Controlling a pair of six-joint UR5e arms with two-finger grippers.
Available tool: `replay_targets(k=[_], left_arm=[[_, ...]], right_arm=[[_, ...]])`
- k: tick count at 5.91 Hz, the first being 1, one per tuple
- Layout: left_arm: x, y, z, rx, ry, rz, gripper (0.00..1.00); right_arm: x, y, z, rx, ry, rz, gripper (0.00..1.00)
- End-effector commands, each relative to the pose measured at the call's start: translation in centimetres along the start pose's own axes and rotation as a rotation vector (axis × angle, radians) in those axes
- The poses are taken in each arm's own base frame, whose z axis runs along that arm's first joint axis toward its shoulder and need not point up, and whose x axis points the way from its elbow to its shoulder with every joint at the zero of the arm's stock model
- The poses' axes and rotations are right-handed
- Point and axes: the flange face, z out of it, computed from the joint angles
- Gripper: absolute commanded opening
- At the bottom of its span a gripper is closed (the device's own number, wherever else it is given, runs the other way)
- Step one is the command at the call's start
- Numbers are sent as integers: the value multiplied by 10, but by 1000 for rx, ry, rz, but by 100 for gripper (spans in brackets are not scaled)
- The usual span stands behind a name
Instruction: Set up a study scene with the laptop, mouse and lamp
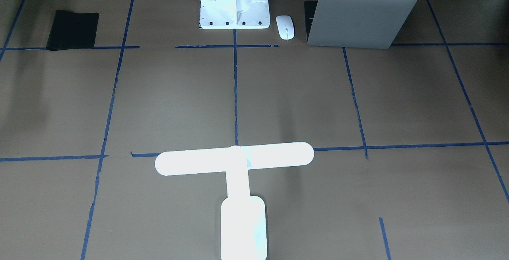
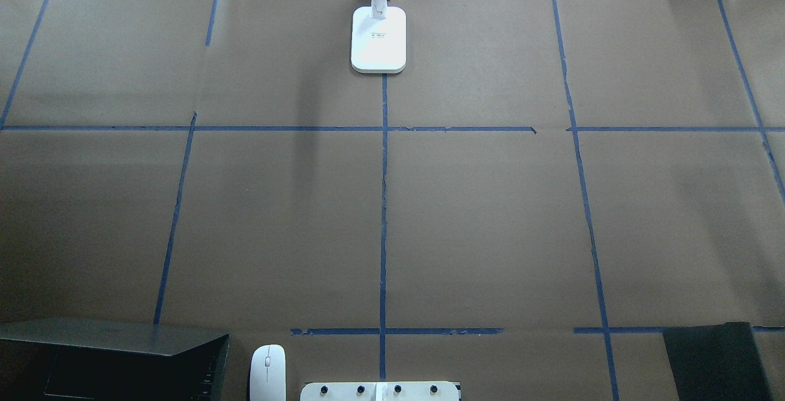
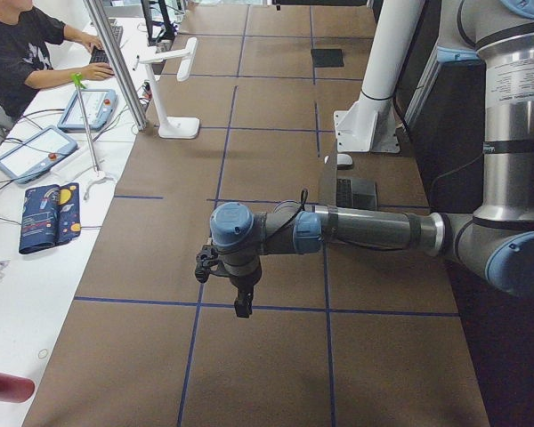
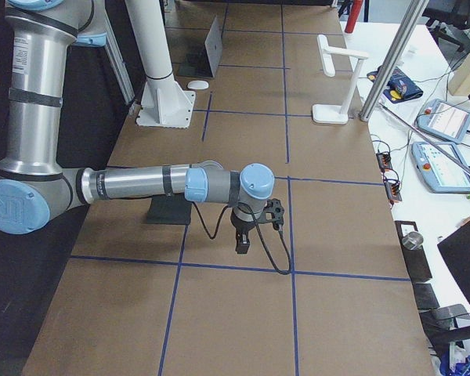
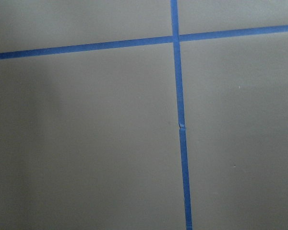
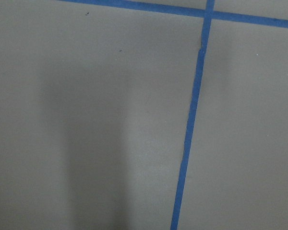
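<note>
The silver-grey laptop (image 1: 358,19) stands half open at the robot's near left edge; it also shows in the overhead view (image 2: 110,352). The white mouse (image 1: 285,27) lies beside it, between the laptop and the pedestal (image 2: 268,371). The glowing white T-shaped lamp (image 1: 234,160) stands at the far middle edge, its base (image 2: 378,39) on the centre line. My left gripper (image 3: 241,301) hangs over bare paper towards the table's left end, far from all three. My right gripper (image 4: 241,241) hangs likewise at the right end. Both show only in side views, so I cannot tell whether they are open or shut.
A black mat (image 1: 73,29) lies at the robot's near right (image 2: 714,361). The white bolted pedestal (image 1: 234,9) stands at the near middle. Brown paper with blue tape lines (image 5: 180,124) covers the table. An operator (image 3: 18,44) sits at a side desk with tablets.
</note>
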Motion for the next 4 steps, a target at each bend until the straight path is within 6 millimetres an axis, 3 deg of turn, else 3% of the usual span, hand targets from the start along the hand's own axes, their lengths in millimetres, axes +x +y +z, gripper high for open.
replay_targets(k=[1,3,4], left_arm=[[0,2,1,1,3,3,100],[-2,-1,4,2,0,8,100],[7,5,0,17,58,13,100]], right_arm=[[-1,-2,-1,13,8,-15,100],[-1,-2,-1,14,7,-16,100],[0,1,0,11,-1,-13,100]])
